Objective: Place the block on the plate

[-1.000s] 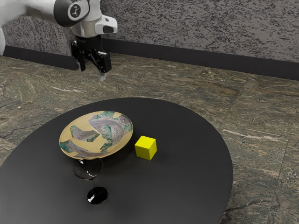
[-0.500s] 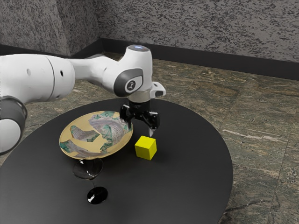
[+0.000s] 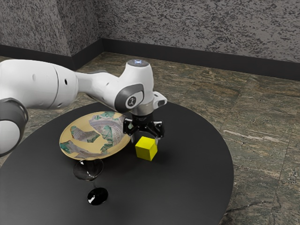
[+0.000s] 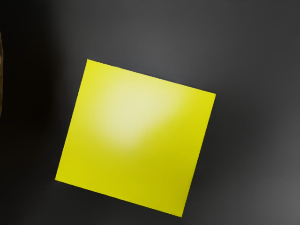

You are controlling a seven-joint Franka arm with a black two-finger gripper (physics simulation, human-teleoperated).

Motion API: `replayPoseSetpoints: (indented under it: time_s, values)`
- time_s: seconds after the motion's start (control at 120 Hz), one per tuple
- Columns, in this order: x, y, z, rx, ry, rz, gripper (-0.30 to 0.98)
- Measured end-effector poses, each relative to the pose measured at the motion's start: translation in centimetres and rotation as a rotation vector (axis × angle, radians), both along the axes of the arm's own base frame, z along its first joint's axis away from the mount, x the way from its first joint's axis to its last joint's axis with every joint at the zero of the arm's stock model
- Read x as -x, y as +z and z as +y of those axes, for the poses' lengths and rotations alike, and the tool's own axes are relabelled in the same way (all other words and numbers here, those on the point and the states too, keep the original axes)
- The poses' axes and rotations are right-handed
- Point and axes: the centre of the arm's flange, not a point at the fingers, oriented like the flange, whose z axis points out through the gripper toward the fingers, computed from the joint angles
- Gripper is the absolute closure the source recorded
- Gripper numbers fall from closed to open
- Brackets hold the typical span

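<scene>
The yellow block (image 3: 146, 149) rests on the dark round table, just off the plate's edge toward the exterior view's right. My gripper (image 3: 146, 139) is low over the block, open, its fingers spread wide at either side of the block's top. In the wrist view the block (image 4: 136, 138) lies close under my hand, turned slightly. The plate (image 3: 84, 136), tan with green and grey patches, has nothing on it; part of its rim is behind my gripper.
A clear stemmed glass (image 3: 89, 169) with a dark base stands in front of the plate in the exterior view. The round black table (image 3: 187, 187) curves away at the exterior view's right, with stone floor beyond it.
My arm has swung in over the table from the exterior view's upper left, then come down to the block with its fingers spread. The block, plate and glass have stayed put.
</scene>
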Motion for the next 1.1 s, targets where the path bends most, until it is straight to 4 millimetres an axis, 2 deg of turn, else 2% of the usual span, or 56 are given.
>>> replayPoseSetpoints:
  time_s: [0.133, 0.267, 0.367, 0.633, 0.967, 1.1]
  values:
    - [-0.6, 0.1, 0.9, 0.001, -0.026, -0.014, 0.00]
    - [-2.3, -1.9, 1.6, -0.001, -0.065, -0.008, 0.00]
    - [-2.8, -2.4, 1.6, 0.005, -0.107, -0.022, 0.00]
    - [-3.2, -4.0, 1.9, 0.030, -0.187, -0.021, 0.00]
    - [-3.2, -4.8, 1.9, 0.050, -0.266, -0.016, 0.00]
    - [-3.1, -5.3, 2.0, 0.057, -0.285, -0.015, 0.04]
